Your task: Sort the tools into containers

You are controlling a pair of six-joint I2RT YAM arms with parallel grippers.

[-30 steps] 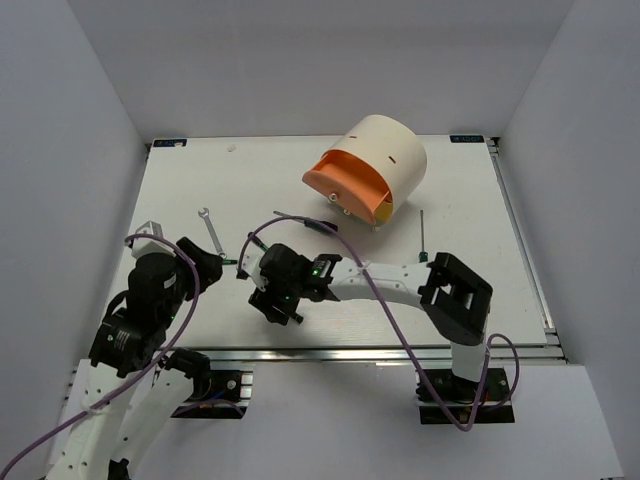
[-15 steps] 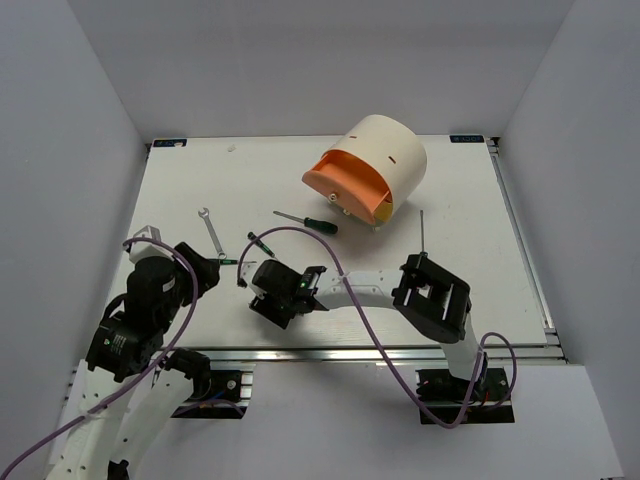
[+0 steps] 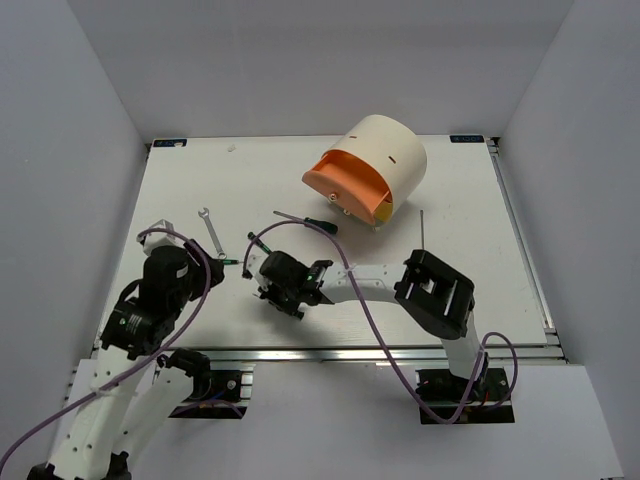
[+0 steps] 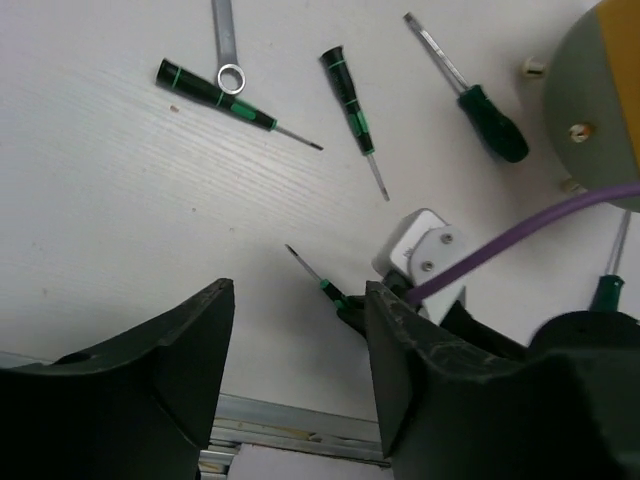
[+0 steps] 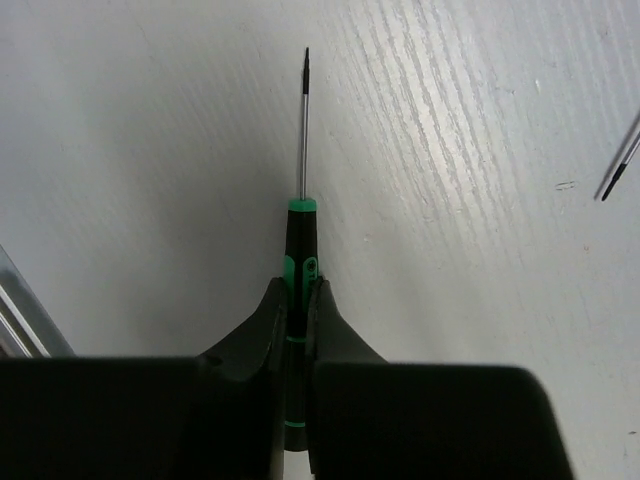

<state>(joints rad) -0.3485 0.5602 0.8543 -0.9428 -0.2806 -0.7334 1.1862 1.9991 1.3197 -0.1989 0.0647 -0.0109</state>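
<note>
My right gripper (image 5: 297, 285) is shut on the black and green handle of a small screwdriver (image 5: 301, 225) that lies on the white table, its thin shaft pointing away. From above, this gripper (image 3: 270, 292) sits low near the front edge. My left gripper (image 4: 298, 290) stands open with nothing between its fingers, just left of that screwdriver (image 4: 322, 283). Beyond it lie a silver wrench (image 4: 225, 45), two small screwdrivers (image 4: 215, 95) (image 4: 350, 95) and a bigger green-handled one (image 4: 490, 120). The cream drum cabinet (image 3: 390, 155) has its orange drawer (image 3: 345, 185) pulled out.
Another screwdriver (image 3: 423, 235) lies right of the cabinet. A purple cable (image 4: 520, 245) runs across the left wrist view. The aluminium rail (image 3: 380, 352) marks the table's near edge, close behind both grippers. The cabinet's orange drawer front (image 4: 590, 95) shows with its knob.
My right gripper has closed on the small screwdriver after shifting slightly along the front of the table. The left arm has moved a little forward and its jaws have narrowed somewhat.
</note>
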